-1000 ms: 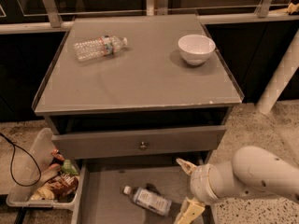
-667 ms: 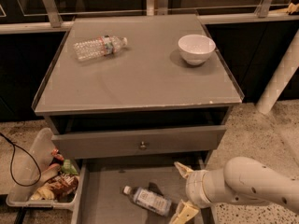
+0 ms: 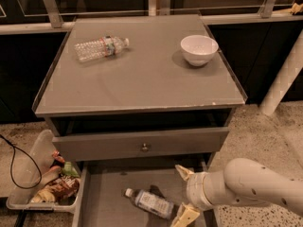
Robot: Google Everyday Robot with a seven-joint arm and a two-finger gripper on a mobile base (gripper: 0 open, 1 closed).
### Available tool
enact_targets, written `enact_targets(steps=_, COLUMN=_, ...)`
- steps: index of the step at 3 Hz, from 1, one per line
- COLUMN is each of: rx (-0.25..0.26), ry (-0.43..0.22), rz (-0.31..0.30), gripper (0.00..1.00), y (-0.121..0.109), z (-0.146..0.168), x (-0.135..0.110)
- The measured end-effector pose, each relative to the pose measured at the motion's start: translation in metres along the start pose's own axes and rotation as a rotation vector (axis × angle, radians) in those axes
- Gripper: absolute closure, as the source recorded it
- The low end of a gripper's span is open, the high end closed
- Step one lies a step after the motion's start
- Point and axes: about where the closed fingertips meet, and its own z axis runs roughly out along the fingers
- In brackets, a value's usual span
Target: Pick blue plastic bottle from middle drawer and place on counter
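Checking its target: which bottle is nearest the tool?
The blue plastic bottle in the middle drawer, beside the tool; the water bottle lies on the counter.

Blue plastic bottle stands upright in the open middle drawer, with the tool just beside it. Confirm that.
Wrong: the small pale-blue plastic bottle lies on its side in the wide grey middle drawer, as the camera view shows. The open two-finger tool is indeed just beside it.

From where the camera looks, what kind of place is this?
Likely an office kitchen corner: a counter with a bowl and water bottle, a tub of snack packets on the floor. The gripper is open over the drawer, beside the blue bottle.
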Motion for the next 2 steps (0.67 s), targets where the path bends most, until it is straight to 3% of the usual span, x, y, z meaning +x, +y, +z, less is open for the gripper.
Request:
enact_targets(steps=1, rx=-0.013, ry=0.031, rz=0.05, gripper=0.0, y=-0.002, z=0.026, x=0.019)
enact_targets(steps=2, rx=0.008, ry=0.037, rz=0.116, gripper=0.0, y=-0.015, z=0.062, x=0.045)
